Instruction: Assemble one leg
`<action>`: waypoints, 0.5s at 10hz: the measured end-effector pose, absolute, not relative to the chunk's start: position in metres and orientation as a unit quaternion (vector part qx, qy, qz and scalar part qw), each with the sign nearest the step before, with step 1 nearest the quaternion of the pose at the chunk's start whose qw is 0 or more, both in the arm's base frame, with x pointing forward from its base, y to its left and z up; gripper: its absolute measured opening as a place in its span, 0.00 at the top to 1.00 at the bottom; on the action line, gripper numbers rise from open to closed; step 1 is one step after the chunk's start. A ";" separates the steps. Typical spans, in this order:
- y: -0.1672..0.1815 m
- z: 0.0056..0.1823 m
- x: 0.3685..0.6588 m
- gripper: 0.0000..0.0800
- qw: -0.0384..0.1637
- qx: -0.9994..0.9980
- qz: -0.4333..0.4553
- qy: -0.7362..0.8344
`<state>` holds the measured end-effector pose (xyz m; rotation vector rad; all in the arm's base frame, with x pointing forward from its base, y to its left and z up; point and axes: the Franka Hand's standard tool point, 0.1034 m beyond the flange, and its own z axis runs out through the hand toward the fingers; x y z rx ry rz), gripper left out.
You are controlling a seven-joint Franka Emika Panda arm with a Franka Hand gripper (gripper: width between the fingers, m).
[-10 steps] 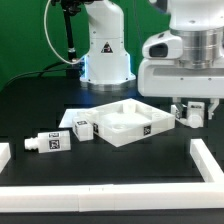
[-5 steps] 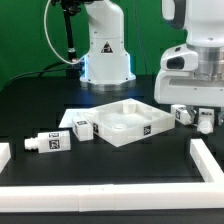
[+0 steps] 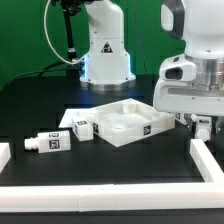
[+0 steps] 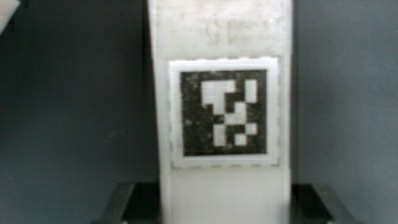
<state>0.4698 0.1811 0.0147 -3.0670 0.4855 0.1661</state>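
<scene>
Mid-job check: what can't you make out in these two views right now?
1. Claw, exterior view: the arm's white wrist body hides most of it; open or shut, cannot tell.
2. Leg, wrist view: both ends run off the picture edges and it is blurred; whether the fingers press it is unclear.
3. Two loose legs, exterior view: tags too small to read.

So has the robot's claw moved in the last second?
Yes. The gripper, clamped on the leg, has shifted toward the exterior view's right and down, away from the fixed tabletop.
</scene>
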 end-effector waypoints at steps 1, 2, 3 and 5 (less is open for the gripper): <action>0.181 0.015 0.470 0.64 0.016 -0.986 0.053 0.156; 0.181 0.015 0.470 0.55 0.016 -0.986 0.053 0.156; 0.181 0.015 0.470 0.55 0.016 -0.986 0.053 0.156; 0.173 0.024 0.474 0.30 0.020 -0.989 0.050 0.136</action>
